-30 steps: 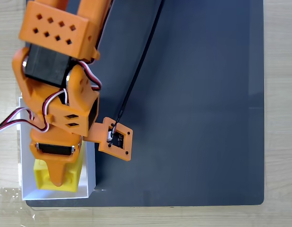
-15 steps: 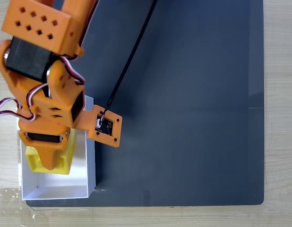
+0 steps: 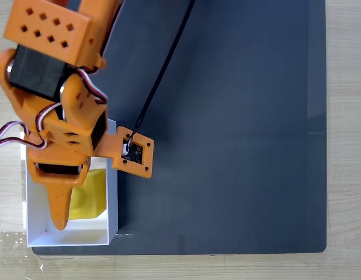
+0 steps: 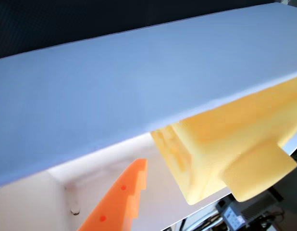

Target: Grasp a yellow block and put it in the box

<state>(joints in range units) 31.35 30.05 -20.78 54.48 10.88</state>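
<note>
I see the block [image 3: 92, 195] lying inside the box [image 3: 69, 236] at the fixed view's lower left, against its right wall. My gripper [image 3: 66, 204] hangs over the box with jaws spread, 1 finger [image 4: 117, 199] apart from the block.

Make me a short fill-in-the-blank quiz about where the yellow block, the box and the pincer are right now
1. The yellow block lies inside the white ____.
2. In the fixed view, the box sits at the mat's lower ____ corner.
3. The mat under the box is dark ____.
4. The orange pincer is ____, no longer gripping the block.

Missing words: box; left; grey; open
</note>
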